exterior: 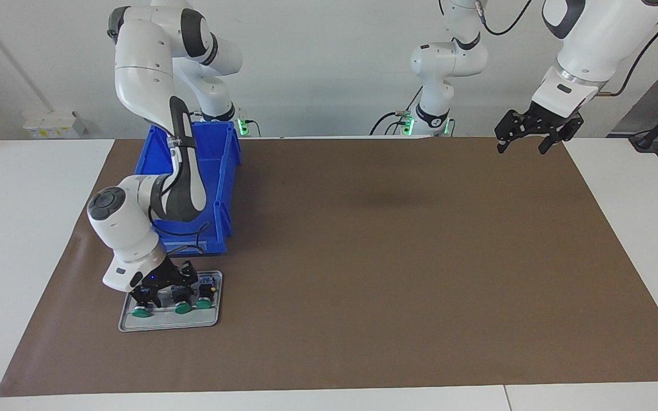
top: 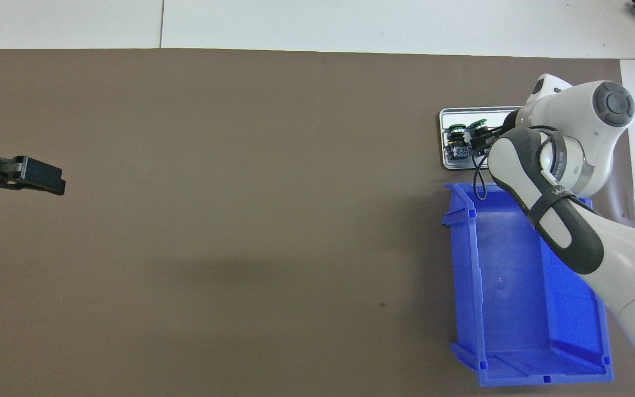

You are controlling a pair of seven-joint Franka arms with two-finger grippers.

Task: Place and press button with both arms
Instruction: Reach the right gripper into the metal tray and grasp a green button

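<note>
Three green-capped buttons lie in a row on a small grey tray (exterior: 169, 323): one at the outer end (exterior: 141, 311), one in the middle (exterior: 182, 308) and one at the inner end (exterior: 204, 303). My right gripper (exterior: 151, 298) is down at the tray, over the outer-end button and close to the middle one. In the overhead view two buttons (top: 458, 128) (top: 480, 123) show on the tray (top: 463, 113); the right arm hides the third and the right gripper. My left gripper (exterior: 522, 149) waits open and empty, raised near the middle of the mat's left edge; it also shows in the overhead view (top: 47, 181).
An open blue bin (exterior: 217, 171) stands on the brown mat just nearer to the robots than the tray, under the right arm's forearm; it looks empty in the overhead view (top: 507, 309). White table surface borders the mat (exterior: 397, 257).
</note>
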